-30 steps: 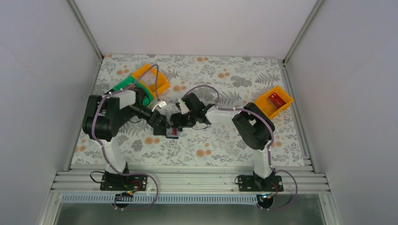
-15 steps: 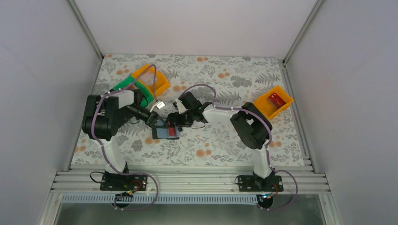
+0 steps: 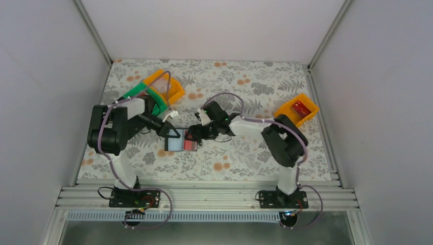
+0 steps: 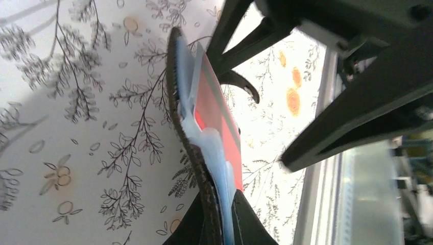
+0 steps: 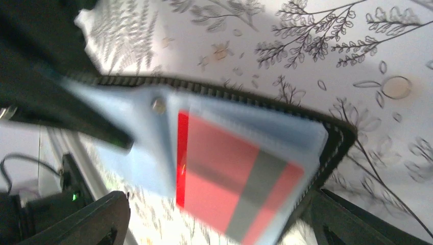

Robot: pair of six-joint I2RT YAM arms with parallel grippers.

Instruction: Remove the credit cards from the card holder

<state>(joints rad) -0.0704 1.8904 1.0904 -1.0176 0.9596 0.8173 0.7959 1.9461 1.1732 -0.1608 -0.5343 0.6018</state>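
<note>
Card holder looks floppy, clamped in my left claw. Red card, likely stiff and slick, lies between the spread jaws of my right claw; I'd pinch its exposed edge.

1. Left arm, left of the frame: bulky black joint housings joined by white links.
2. Right arm, right of the frame: same black-and-white build.
3. Thin lilac cable loops along each arm.
4. Black base plates at the bottom edge, dark wires curling beside them.
5. Left gripper: plain black fingers.
</note>
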